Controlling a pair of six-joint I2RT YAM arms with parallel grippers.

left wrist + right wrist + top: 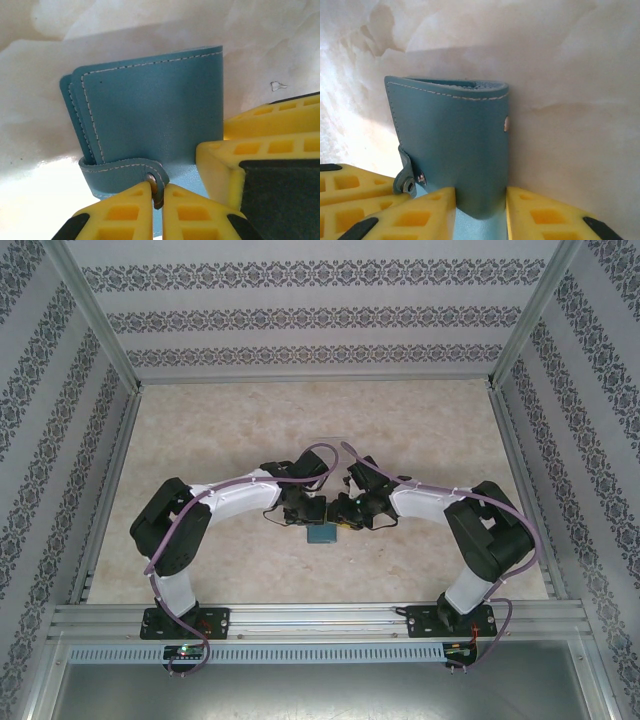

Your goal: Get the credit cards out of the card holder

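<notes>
Left wrist: left gripper [157,197] pinches the tab [120,167] of the closed card holder [150,110], lying mid table [200,440]; right gripper [480,210] straddles its body, apparently clamping it. Step: unsnapping. Next: let go of the unsnapped tab and open both grippers.

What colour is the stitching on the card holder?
White, on the teal card holder; left wrist view.

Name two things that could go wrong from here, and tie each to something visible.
1. The left gripper pinches only the small tab by its snap; a pull might slip off rather than open it.
2. The right gripper clamps just one edge of the card holder, so letting go may shift the holder or twist it.
</notes>
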